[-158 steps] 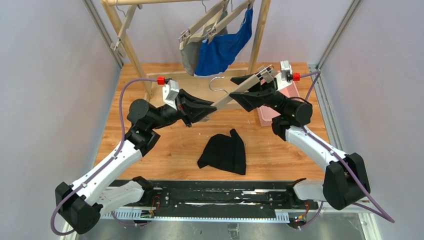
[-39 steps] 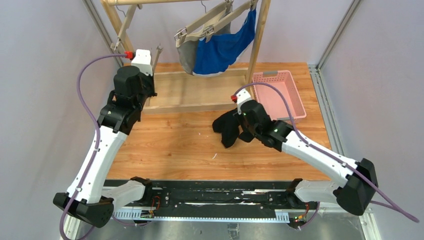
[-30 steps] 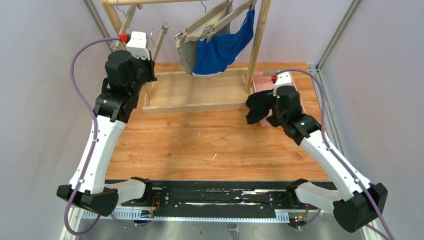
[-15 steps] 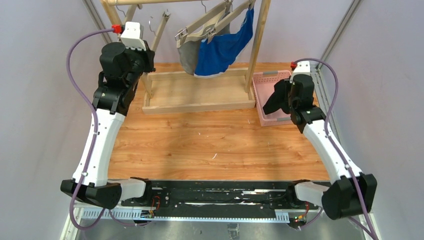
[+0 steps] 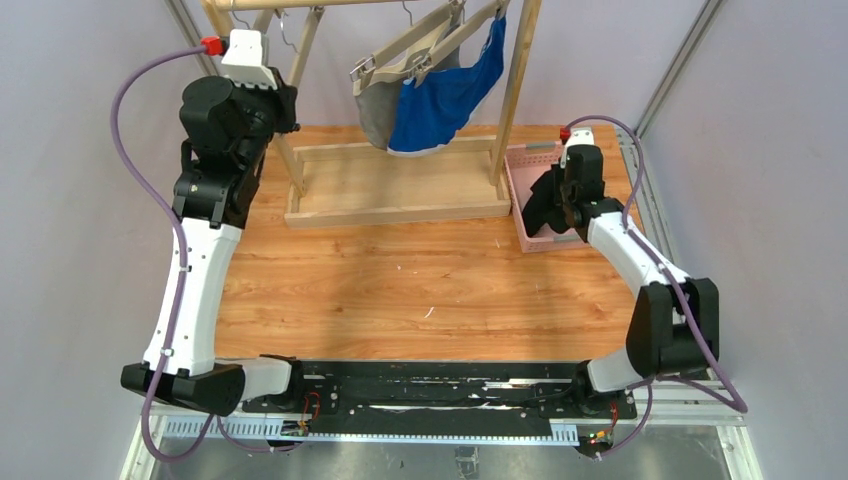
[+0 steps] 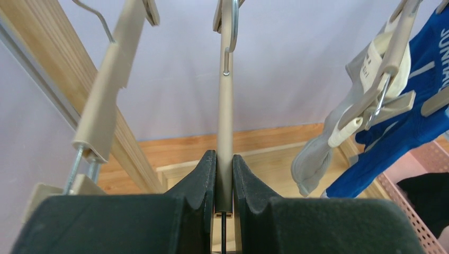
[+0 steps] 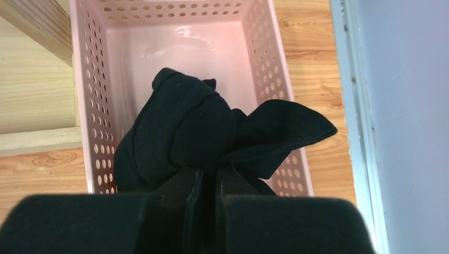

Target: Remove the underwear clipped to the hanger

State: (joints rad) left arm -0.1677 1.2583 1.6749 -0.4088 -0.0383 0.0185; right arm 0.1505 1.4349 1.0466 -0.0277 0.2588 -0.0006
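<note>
At upper left, your left gripper (image 6: 224,177) pinches a bare hanger (image 6: 226,106). Top centre, the grey briefs (image 5: 374,112) and blue briefs (image 5: 440,100) hang clipped. At right, your right gripper (image 7: 209,182) clamps the black briefs (image 7: 190,127) directly over the pink basket (image 7: 90,95). The wrist and top views show that alignment.

Pink basket (image 5: 533,152) (perforated) sits beside wooden rack (image 5: 395,212).
</note>
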